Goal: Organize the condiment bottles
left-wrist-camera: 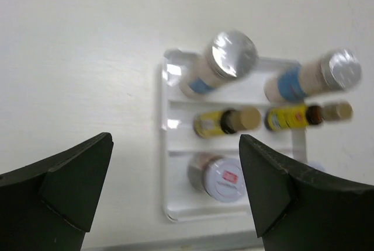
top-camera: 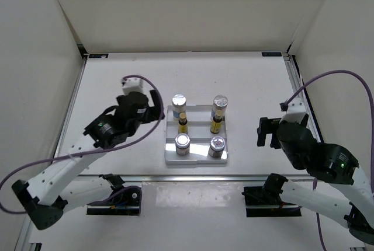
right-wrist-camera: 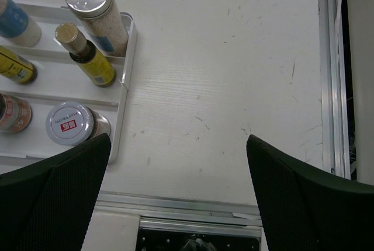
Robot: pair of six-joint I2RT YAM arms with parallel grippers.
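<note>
**A:** Where are the bottles?

**B:** All six stand upright on the tray (top-camera: 196, 162) in the middle of the table (top-camera: 245, 82), in three stepped rows of two. The far row holds the shakers (top-camera: 179, 101) (top-camera: 220, 103), pale with silver caps and blue bands. The middle row holds the yellow bottles (top-camera: 183, 122) (top-camera: 216, 124), small and dark at the neck. The near row holds the jars (top-camera: 182, 143) (top-camera: 217, 146), squat with silver lids. In the right wrist view the right jar's lid carries a red-and-white label.

**A:** And the left arm?

**B:** It is bent at the elbow and reaches forward. The left gripper (top-camera: 156, 108) sits just beside the tray's far left corner. Its jaws are spread wide with nothing between them. Its own camera looks down at the tray's left edge, between the two dark fingers (left-wrist-camera: 58, 192).

**A:** The right one?

**B:** The right gripper (top-camera: 264, 132) is on the tray's right side, apart from it and level with the near rows. It points toward the tray. Its jaws are also spread wide and grip nothing, and the table shows between its fingers (right-wrist-camera: 52, 198).

**A:** Anything else around?

**B:** A purple cable (top-camera: 327, 76) loops off each wrist, and a metal rail (right-wrist-camera: 333, 87) runs along the table's right edge. The left shaker is the nearest bottle to the left gripper, and they are not touching.
</note>
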